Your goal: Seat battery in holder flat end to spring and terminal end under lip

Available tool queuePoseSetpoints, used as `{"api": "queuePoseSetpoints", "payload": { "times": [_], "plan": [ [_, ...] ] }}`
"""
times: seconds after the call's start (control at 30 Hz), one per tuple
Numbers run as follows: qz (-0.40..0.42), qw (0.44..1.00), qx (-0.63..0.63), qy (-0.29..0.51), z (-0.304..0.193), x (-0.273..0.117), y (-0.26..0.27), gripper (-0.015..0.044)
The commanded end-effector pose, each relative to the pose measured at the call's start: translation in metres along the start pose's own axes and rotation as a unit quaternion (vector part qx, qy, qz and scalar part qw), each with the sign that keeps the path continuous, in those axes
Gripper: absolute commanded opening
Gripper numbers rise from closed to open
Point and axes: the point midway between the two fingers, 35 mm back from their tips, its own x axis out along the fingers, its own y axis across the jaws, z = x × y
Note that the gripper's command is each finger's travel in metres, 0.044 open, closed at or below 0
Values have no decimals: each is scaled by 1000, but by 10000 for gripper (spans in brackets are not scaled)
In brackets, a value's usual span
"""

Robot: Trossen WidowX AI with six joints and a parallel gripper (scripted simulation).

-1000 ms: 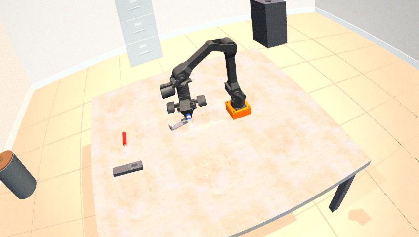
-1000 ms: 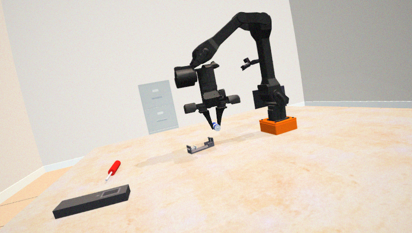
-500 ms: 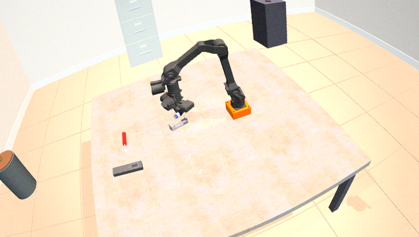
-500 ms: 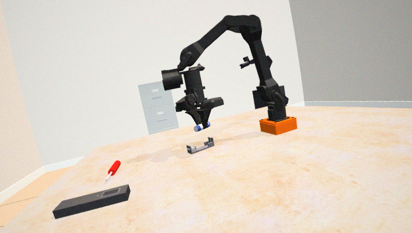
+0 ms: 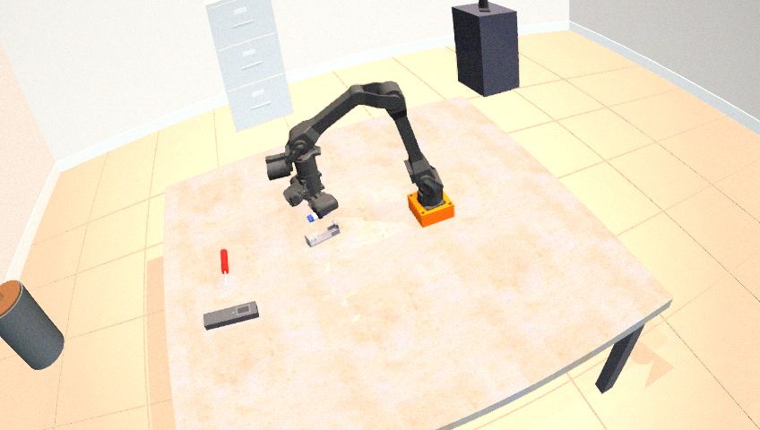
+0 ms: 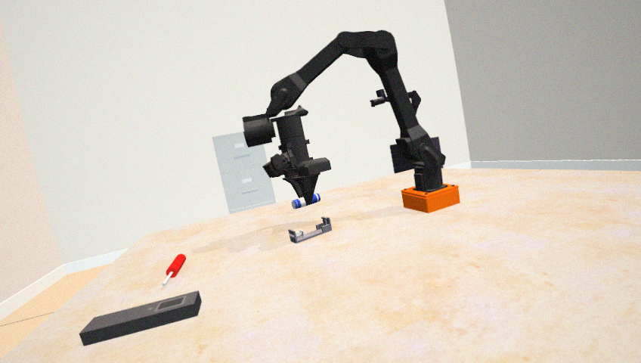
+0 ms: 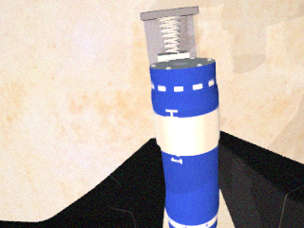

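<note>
My gripper (image 5: 315, 215) (image 6: 308, 200) is shut on the blue and white battery (image 5: 310, 218) (image 6: 305, 201) (image 7: 186, 142), gripping it around its middle. The battery hangs level in the air, a short way above the grey holder (image 5: 322, 235) (image 6: 310, 233) and roughly in line with it. The holder lies on the table (image 5: 405, 298) (image 6: 450, 278), empty. In the wrist view the holder's spring end (image 7: 172, 33) shows just beyond the battery's far end; the rest of the holder is hidden behind the battery.
A red screwdriver (image 5: 224, 262) (image 6: 174, 266) and a dark grey remote (image 5: 230, 314) (image 6: 140, 317) lie on the table to the left front. The arm's orange base (image 5: 430, 209) (image 6: 430, 197) stands to the right of the holder.
</note>
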Motion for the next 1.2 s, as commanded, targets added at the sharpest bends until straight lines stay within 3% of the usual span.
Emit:
{"api": "queuePoseSetpoints", "payload": {
  "times": [0.0,0.4,1.17],
  "plan": [
    [-1,1000,5,22,0,6,-1,68],
    [3,993,1,117,-4,35,-1,68],
    [7,982,2,186,1,45,-1,68]
  ]
}}
